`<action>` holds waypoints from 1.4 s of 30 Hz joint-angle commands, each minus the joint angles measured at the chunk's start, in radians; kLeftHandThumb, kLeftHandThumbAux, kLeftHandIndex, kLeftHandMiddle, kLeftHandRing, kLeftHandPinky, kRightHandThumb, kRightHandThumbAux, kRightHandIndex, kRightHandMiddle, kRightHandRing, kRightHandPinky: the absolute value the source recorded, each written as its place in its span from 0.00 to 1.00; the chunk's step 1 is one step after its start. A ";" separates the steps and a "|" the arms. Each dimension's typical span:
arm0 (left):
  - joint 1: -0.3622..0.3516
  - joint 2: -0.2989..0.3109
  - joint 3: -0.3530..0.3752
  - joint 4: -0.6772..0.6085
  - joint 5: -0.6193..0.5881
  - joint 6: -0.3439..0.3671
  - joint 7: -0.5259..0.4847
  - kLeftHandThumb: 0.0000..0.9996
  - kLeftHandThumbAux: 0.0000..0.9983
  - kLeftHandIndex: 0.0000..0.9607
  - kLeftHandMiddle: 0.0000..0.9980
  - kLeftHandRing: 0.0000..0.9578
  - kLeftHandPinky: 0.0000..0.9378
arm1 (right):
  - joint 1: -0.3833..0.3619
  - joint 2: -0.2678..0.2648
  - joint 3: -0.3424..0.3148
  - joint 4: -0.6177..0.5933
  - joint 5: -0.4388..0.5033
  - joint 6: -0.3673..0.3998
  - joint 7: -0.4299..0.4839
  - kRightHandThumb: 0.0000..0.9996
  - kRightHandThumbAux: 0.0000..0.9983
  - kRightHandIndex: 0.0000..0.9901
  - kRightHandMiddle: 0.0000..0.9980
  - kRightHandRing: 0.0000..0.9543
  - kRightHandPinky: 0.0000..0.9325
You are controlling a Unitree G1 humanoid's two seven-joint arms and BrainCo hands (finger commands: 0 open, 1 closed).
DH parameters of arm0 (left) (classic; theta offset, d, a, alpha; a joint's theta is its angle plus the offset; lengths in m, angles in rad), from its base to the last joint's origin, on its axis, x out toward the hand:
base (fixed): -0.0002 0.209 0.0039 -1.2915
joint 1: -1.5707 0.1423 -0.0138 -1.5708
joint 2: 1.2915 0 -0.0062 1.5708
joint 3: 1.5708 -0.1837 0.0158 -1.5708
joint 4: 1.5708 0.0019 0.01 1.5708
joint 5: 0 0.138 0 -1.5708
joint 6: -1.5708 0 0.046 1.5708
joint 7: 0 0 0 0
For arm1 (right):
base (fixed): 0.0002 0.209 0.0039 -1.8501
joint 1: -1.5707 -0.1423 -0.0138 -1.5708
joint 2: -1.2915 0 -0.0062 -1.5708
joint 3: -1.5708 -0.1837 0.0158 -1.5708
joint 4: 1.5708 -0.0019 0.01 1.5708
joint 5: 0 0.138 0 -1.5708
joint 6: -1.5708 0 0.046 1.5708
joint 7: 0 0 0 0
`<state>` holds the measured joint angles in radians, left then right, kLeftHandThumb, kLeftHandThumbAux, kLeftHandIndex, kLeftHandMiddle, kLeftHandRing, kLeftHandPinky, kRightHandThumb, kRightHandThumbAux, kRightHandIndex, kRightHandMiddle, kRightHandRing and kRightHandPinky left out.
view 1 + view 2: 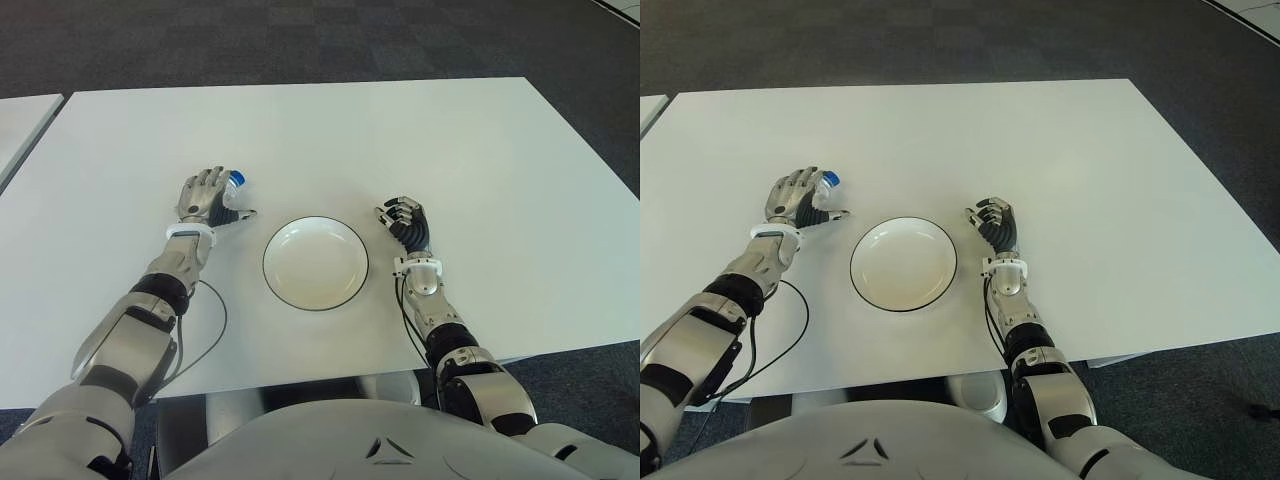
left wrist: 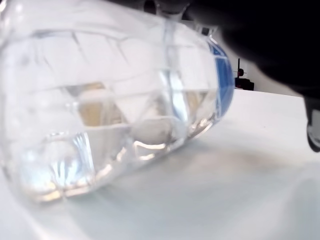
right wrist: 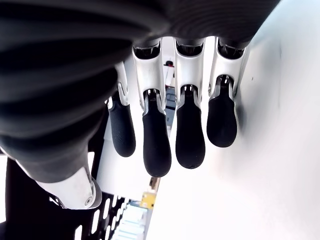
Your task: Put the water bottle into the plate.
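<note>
Left robot hand [image 1: 205, 195] reaches for water bottle [image 1: 234, 186] on white table [image 1: 400, 140]; dark carpet [image 1: 300, 40] beyond

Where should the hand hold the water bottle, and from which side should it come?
Probably around the middle of the clear body. The water bottle looks to be lying on its side on the table, blue cap pointing away from the robot, left of the plate. Coming from the side, as the left hand does, lets the fingers wrap the round body. The right hand shows right of the plate.
</note>
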<state>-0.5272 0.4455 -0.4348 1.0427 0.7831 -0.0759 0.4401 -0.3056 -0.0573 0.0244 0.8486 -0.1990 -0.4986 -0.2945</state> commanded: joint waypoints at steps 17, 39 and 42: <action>0.033 -0.040 -0.010 0.183 -0.072 -0.031 0.074 0.66 0.50 0.09 0.13 0.14 0.27 | 0.022 0.004 0.004 -0.002 0.000 0.022 0.005 0.71 0.73 0.44 0.64 0.67 0.69; 0.045 -0.060 0.007 0.213 -0.116 -0.066 0.314 0.84 0.67 0.41 0.51 0.73 0.74 | 0.016 0.004 0.004 0.000 -0.003 0.032 0.000 0.71 0.73 0.44 0.64 0.68 0.70; 0.045 -0.064 0.013 0.217 -0.124 -0.055 0.324 0.85 0.67 0.41 0.52 0.77 0.78 | 0.015 0.004 0.004 0.000 -0.004 0.036 -0.002 0.71 0.73 0.44 0.63 0.67 0.69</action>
<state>-0.5297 0.4086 -0.4263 1.2282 0.6765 -0.1453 0.7727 -0.3003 -0.0572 0.0258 0.8376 -0.1990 -0.4913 -0.2949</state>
